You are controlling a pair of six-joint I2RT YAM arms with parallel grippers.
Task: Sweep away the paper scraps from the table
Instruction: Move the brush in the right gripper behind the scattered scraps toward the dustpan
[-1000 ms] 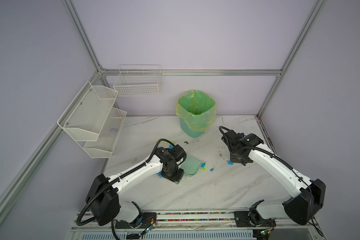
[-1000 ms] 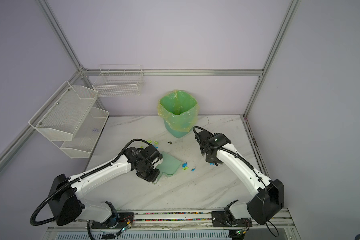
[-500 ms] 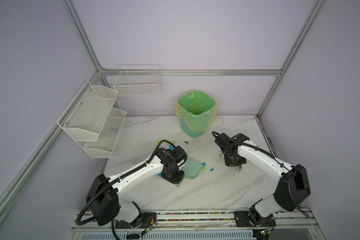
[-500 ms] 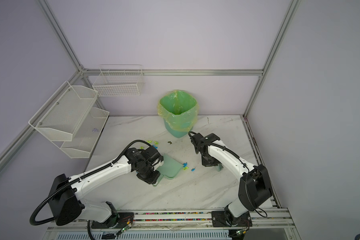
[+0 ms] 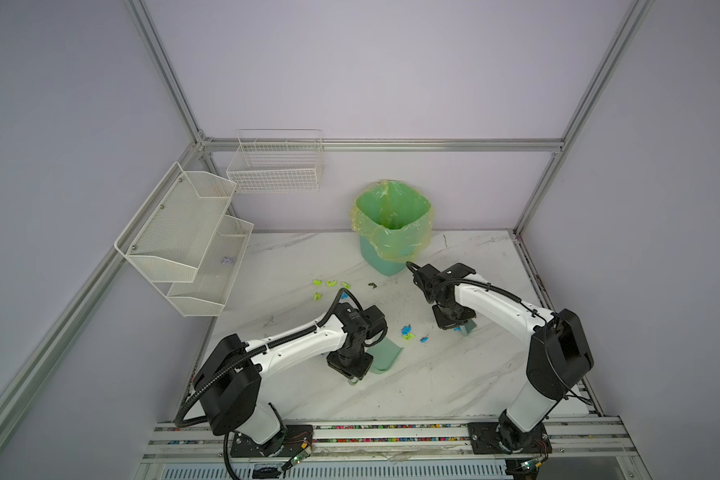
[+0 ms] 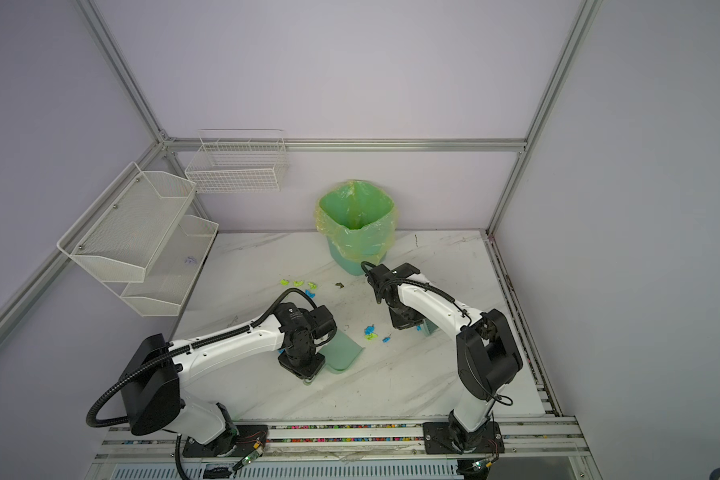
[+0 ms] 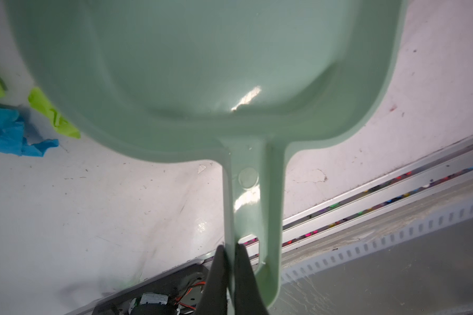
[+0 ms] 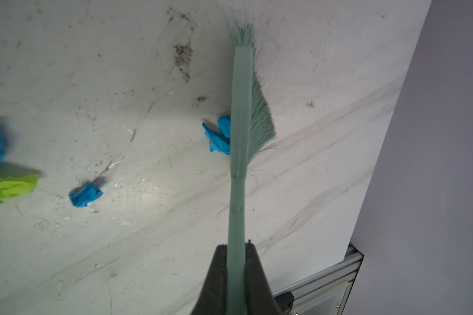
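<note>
On the white marble table (image 5: 433, 382) my left gripper (image 7: 230, 253) is shut on the handle of a pale green dustpan (image 7: 202, 68), whose pan (image 5: 385, 353) rests left of centre. My right gripper (image 8: 236, 251) is shut on the handle of a green brush (image 8: 241, 109). One blue paper scrap (image 8: 219, 135) lies against its bristles. Between brush and dustpan lie more paper scraps, blue and yellow-green (image 5: 407, 332), plus a single blue one (image 5: 423, 339). Further back sits a yellow-green group (image 5: 329, 284). Blue (image 7: 3, 131) and green (image 7: 52, 114) scraps lie beside the pan.
A green bin with a yellow-green liner (image 5: 391, 224) stands at the back centre. White mesh shelves (image 5: 188, 232) and a wire basket (image 5: 275, 166) hang on the left and back walls. A dark olive speck (image 5: 372, 285) lies near the bin. The front rail (image 5: 391, 427) holds coloured beads.
My right arm has folded in and carried the brush a little nearer and leftwards, up against a blue scrap. The left arm and dustpan have moved a little lower and nearer.
</note>
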